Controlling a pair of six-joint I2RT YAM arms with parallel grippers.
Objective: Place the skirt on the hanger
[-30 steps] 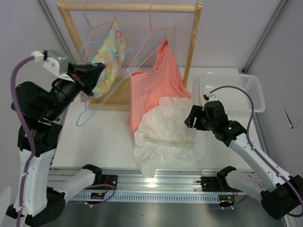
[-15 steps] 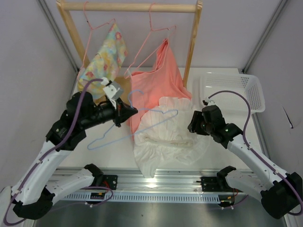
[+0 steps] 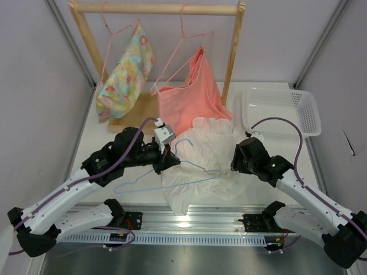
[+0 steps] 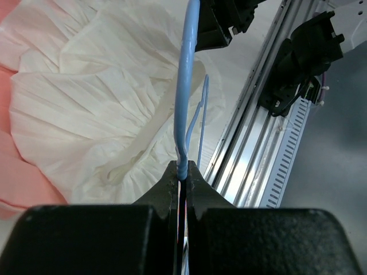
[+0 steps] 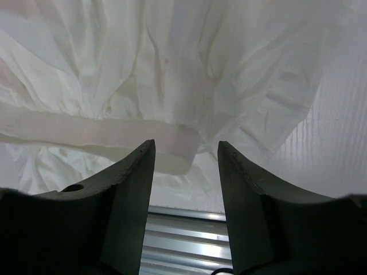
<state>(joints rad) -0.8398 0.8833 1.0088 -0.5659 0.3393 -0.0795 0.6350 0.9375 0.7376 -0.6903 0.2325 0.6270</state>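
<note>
The white skirt point(image 3: 200, 166) lies spread on the table in front of the rack, its waistband toward the near side. My left gripper point(image 3: 171, 162) is shut on the light blue hanger point(image 3: 172, 180), holding it over the skirt's left part; the wire point(image 4: 187, 86) runs up from between my fingers in the left wrist view, over the skirt point(image 4: 92, 114). My right gripper point(image 3: 236, 162) is open just above the skirt's right edge. In the right wrist view the waistband end point(image 5: 178, 146) lies between my spread fingers point(image 5: 135, 189).
A wooden rack point(image 3: 157, 9) at the back holds a floral garment point(image 3: 123, 77) and a salmon garment point(image 3: 192, 97) on pink hangers. A white basket point(image 3: 281, 109) stands at the right. The metal rail point(image 3: 189, 220) runs along the near edge.
My left arm has carried the blue hanger down from the rack and rightward over the skirt. My right gripper has moved slightly down and nearer the skirt's edge.
</note>
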